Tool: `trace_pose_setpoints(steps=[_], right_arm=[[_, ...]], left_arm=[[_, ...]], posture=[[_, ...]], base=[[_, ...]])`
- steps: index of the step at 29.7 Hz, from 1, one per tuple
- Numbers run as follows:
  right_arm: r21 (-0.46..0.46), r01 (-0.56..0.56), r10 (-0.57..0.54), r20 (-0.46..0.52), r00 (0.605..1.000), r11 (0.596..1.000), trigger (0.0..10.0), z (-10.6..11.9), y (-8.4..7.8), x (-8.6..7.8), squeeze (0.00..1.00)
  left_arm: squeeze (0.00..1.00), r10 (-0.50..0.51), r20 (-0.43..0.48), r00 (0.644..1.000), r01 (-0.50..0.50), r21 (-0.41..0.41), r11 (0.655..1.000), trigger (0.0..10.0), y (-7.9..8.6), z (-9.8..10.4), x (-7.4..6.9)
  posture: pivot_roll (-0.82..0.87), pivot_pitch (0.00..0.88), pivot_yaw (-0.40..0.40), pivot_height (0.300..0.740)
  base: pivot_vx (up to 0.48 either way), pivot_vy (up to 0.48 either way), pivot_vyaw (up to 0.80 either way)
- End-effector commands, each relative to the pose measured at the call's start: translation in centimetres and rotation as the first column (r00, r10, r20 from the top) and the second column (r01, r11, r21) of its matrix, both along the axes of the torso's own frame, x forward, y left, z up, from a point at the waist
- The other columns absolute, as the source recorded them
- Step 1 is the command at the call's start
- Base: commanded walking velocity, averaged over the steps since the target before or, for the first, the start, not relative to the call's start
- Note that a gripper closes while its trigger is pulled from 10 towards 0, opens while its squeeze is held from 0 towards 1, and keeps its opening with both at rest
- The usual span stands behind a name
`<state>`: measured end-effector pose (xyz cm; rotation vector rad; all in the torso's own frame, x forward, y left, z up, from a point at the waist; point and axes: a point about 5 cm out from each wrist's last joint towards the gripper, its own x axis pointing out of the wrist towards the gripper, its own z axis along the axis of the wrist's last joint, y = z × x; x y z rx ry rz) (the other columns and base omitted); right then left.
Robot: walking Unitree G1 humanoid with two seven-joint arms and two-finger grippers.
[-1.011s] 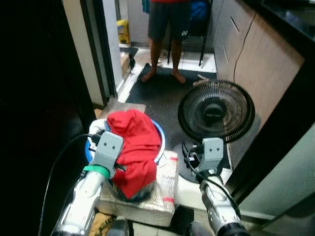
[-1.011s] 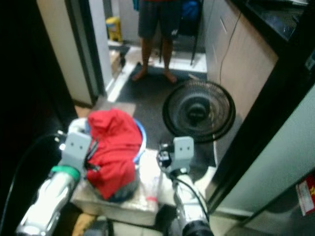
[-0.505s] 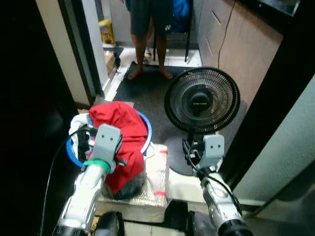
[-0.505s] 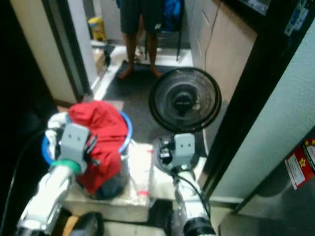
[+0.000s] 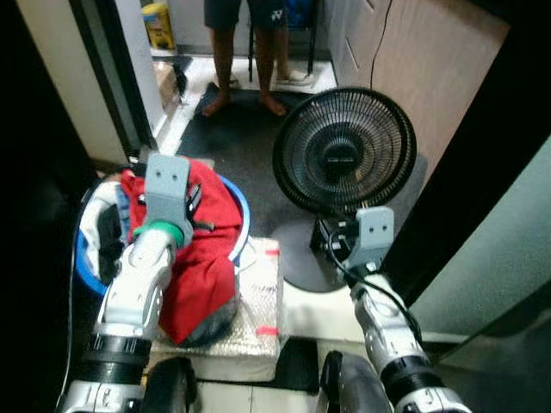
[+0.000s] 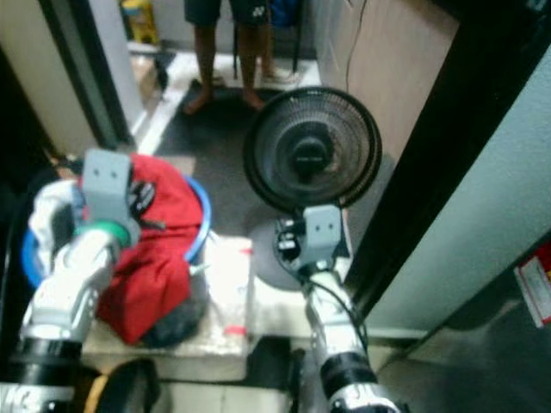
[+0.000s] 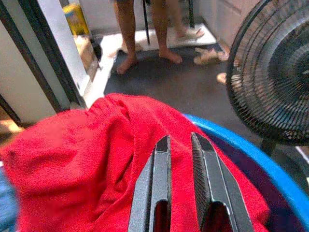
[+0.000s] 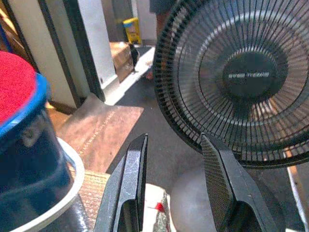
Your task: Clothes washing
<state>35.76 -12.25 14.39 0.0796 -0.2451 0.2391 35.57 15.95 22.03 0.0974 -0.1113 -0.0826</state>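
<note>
Red garment (image 5: pixel 202 249): heaped in blue basin (image 7: pixel 270 169), directly beneath left end effector (image 7: pixel 181 142), fingers nearly together. Right end effector (image 8: pixel 174 145): fingers apart, facing black fan (image 5: pixel 343 163). Person's legs (image 5: pixel 245 52) beyond.

The left arm (image 5: pixel 138 292) reaches forward on the robot's left, its silver forearm ending in a green band and a grey wrist block; the left gripper (image 7: pixel 179 145) has its two black fingers drawn nearly together, a thin slit between them and nothing pinched. The right arm (image 5: pixel 383 323) extends forward on the robot's right, lower and closer to the body, also ending in a grey wrist block. The right gripper (image 8: pixel 175 147) holds its fingers spread well apart, empty.
</note>
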Motion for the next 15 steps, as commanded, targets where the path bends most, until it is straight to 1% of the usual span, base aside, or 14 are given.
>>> trace_pose_setpoints(steps=[1,2,3,5,6,7,8,10,11,12,13,14,15], right_arm=[[0.015,0.002,-0.002,-0.006,1.000,1.000,10.0,0.3,-0.1,0.2,0.00],[0.024,-0.003,0.003,0.003,1.000,1.000,10.0,0.7,0.0,0.3,0.00],[0.024,-0.003,0.003,0.003,1.000,1.000,10.0,0.7,0.0,0.3,0.00],[0.033,-0.034,0.034,0.016,0.999,0.999,10.0,1.4,0.4,0.4,0.00],[0.033,-0.034,0.034,0.016,0.999,0.999,10.0,1.4,0.4,0.4,0.00],[0.031,-0.058,0.057,0.019,0.998,0.998,10.0,1.5,0.7,0.3,0.00],[0.031,-0.058,0.057,0.019,0.998,0.998,10.0,1.5,0.7,0.3,0.00],[0.029,-0.064,0.064,0.015,0.998,0.998,10.0,1.3,0.7,0.2,0.00],[0.029,-0.064,0.064,0.015,0.998,0.998,10.0,1.3,0.7,0.2,0.00],[0.029,-0.065,0.065,0.013,0.998,0.997,10.0,1.2,0.8,0.1,0.00],[0.028,-0.065,0.065,0.009,0.998,0.997,10.0,1.0,0.7,-0.1,0.00],[0.028,-0.066,0.065,0.006,0.998,0.997,10.0,0.9,0.7,-0.2,0.00],[0.028,-0.066,0.065,0.006,0.998,0.997,10.0,0.9,0.7,-0.2,0.00]], left_arm=[[0.00,0.020,-0.021,1.000,-0.020,-0.017,1.000,10.0,0.3,0.3,0.4],[0.00,0.034,-0.017,0.999,-0.035,-0.024,0.999,10.0,0.5,1.2,0.8],[0.00,0.034,-0.017,0.999,-0.035,-0.024,0.999,10.0,0.5,1.2,0.8],[0.00,0.065,-0.015,0.998,-0.065,-0.025,0.998,10.0,1.3,3.5,1.7],[0.00,0.065,-0.015,0.998,-0.065,-0.025,0.998,10.0,1.3,3.5,1.7],[0.00,0.079,-0.042,0.996,-0.081,-0.041,0.996,10.0,2.4,5.0,2.6],[0.00,0.079,-0.042,0.996,-0.081,-0.041,0.996,10.0,2.4,5.0,2.6],[0.00,0.065,-0.081,0.995,-0.071,-0.081,0.994,10.0,2.8,5.5,3.0],[0.00,0.065,-0.081,0.995,-0.071,-0.081,0.994,10.0,2.8,5.5,3.0],[0.00,0.041,-0.110,0.993,-0.055,-0.127,0.990,10.0,2.8,5.6,3.1],[0.00,0.001,-0.163,0.987,-0.031,-0.182,0.983,10.0,2.6,5.2,3.0],[0.00,-0.029,-0.198,0.980,-0.016,-0.220,0.975,10.0,2.5,4.9,3.0],[0.00,-0.029,-0.198,0.980,-0.016,-0.220,0.975,10.0,2.5,4.9,3.0]], posture=[[0.08,0.203,-0.020,0.510],[0.08,0.208,-0.022,0.510],[0.08,0.208,-0.022,0.510],[0.09,0.219,-0.028,0.510],[0.09,0.219,-0.028,0.510],[0.09,0.222,-0.029,0.510],[0.09,0.222,-0.029,0.510],[0.08,0.223,-0.030,0.510],[0.08,0.223,-0.030,0.510],[0.08,0.223,-0.030,0.510],[0.08,0.220,-0.028,0.510],[0.08,0.220,-0.028,0.510],[0.08,0.220,-0.028,0.510]], base=[[0.000,0.000,0.00],[0.000,0.000,0.00],[0.000,0.000,0.00],[0.000,0.000,0.00],[0.000,0.000,0.00],[0.000,0.000,0.00],[0.000,0.000,0.00],[0.000,0.000,0.00],[0.000,0.000,0.00],[0.000,0.000,0.00],[0.000,0.000,0.00],[0.000,0.000,0.00],[0.000,0.000,0.00]])
